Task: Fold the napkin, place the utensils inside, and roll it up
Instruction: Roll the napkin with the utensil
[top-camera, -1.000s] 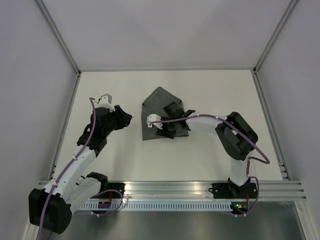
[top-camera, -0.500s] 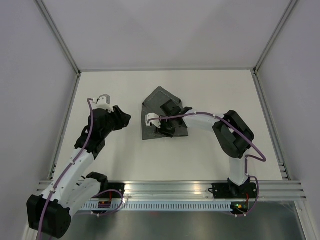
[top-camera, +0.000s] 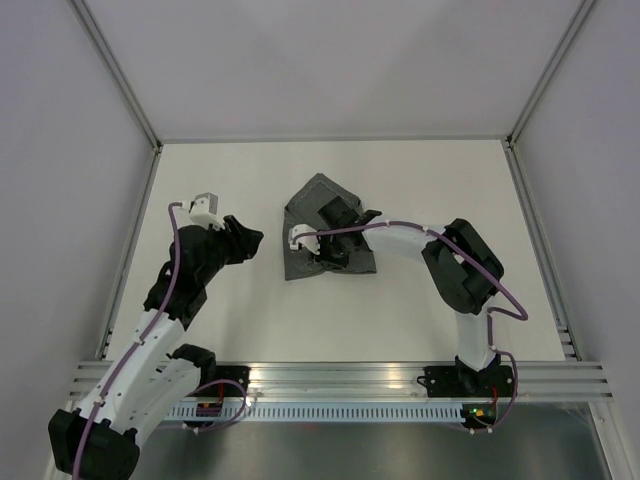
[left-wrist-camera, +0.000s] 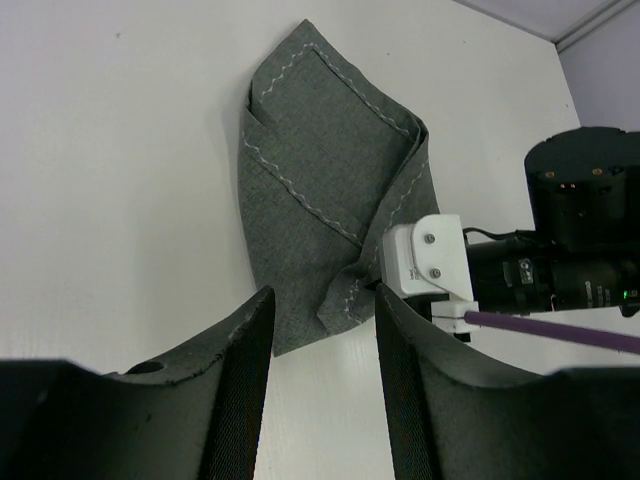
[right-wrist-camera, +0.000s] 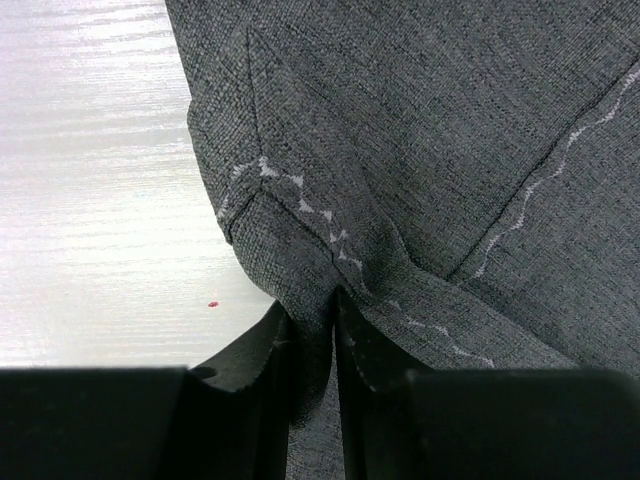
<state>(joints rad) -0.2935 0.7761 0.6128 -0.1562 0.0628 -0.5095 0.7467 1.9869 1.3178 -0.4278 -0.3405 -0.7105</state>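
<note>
Napkin (top-camera: 310, 200) (rumpled) pinched in right gripper (right-wrist-camera: 312, 308); left gripper (left-wrist-camera: 322, 296) spread, holding nothing.

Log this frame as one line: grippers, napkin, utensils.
left gripper: open, empty, beside napkin | right gripper: pinching napkin's stitched fold | napkin: folded over, not rolled | utensils: not in view

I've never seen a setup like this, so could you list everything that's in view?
napkin: one, dark grey, folded, mid-table.
table: one, white, under everything.
walls: three, pale grey, around the table.
rail: one, silver, near edge.
cables: several, purple, along the arms.
left arm: white and black, left of the napkin.
right arm: white and black, over the napkin.
left gripper: black, open, empty.
right gripper: black, pinching a napkin fold.
</note>
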